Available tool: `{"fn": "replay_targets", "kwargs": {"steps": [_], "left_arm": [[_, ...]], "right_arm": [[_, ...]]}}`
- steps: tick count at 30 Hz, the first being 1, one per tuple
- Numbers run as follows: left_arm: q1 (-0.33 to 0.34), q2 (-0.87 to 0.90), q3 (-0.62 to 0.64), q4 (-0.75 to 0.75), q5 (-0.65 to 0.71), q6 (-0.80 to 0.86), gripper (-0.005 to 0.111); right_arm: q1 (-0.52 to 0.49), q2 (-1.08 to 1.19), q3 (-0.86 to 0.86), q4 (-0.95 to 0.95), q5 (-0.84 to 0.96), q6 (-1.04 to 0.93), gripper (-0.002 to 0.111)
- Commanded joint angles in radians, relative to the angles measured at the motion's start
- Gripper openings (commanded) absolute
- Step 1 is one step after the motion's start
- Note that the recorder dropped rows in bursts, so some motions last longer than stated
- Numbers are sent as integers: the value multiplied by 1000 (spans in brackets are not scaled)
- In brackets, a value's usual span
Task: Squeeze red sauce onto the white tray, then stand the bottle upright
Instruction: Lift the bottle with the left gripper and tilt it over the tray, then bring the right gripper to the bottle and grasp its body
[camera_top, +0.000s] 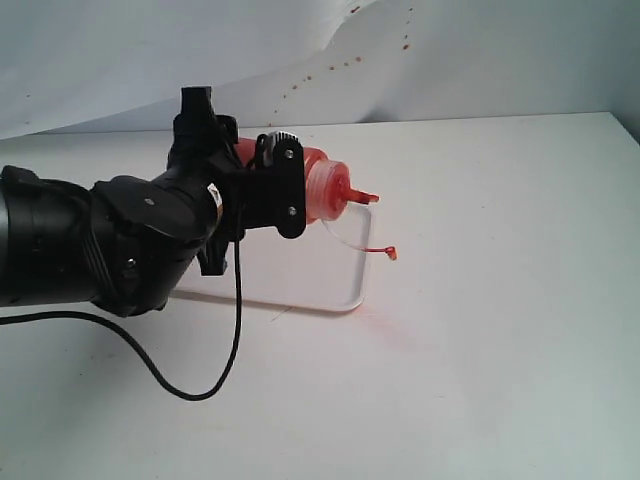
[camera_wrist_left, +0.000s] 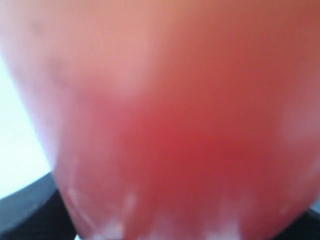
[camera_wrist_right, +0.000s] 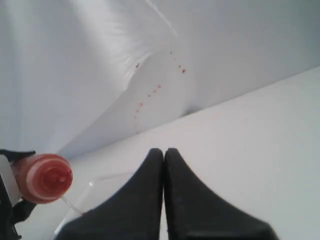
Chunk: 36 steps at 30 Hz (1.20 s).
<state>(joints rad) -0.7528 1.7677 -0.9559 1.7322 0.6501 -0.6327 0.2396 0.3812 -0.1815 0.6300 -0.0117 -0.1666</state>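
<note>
My left gripper (camera_top: 284, 186) is shut on the bottle (camera_top: 322, 188) and holds it lying sideways in the air, above the far part of the white tray (camera_top: 357, 290). The red nozzle (camera_top: 358, 194) points right, past the tray's right rim. Its small cap (camera_top: 390, 252) dangles on a thin tether. Red sauce shows only as a darker red inside the bottle (camera_wrist_left: 190, 140), which fills the left wrist view as a blur. I see no blob on the tray. My right gripper (camera_wrist_right: 164, 151) is shut and empty; the right wrist view faces the bottle (camera_wrist_right: 44, 177) nozzle-on.
The white table (camera_top: 500, 300) spreads right and front of the tray. Red specks (camera_top: 340, 68) dot the white backdrop. A black cable (camera_top: 200, 385) from the left arm loops over the table in front. A faint red glow (camera_top: 385, 318) lies beside the tray's near right corner.
</note>
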Motion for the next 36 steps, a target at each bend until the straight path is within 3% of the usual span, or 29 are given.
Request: {"fn": "replay_targets", "kwargs": {"steps": [1,5,10,13,15,17,20,31,36], "left_arm": [[-3,-20,-2,12,71,69,0],[-3,-20,-2,-11,148,254,0],[-3,-20,-2,1,250,393,0],[-3,-20,-2,6,226,446,0],[-3,-20,-2,10,215,462,0],[-3,-20,-2,12,215,482,0],[-3,-20,-2,12,216,484,0],[-46,-20,-2,12,192,485,0],[-78,-22,-2,2,200,485,0]], "right_arm": [[123,377,-130,-3,-53,-68,0],[256,872,-378,-285,-90,-142,0],[280,1149,-599,-518,-71,-156,1],[280,1187,-643,-679,-51,-172,22],[280,1194,-647,-736,-87,-172,43],[280,1203,-647,-769,-140,-172,72],[292,1218,-647,-784,-183,-172,97],[395,1323,-647,-989,-352,-170,94],[404,1351,-647,-990,-424,-170,94]]}}
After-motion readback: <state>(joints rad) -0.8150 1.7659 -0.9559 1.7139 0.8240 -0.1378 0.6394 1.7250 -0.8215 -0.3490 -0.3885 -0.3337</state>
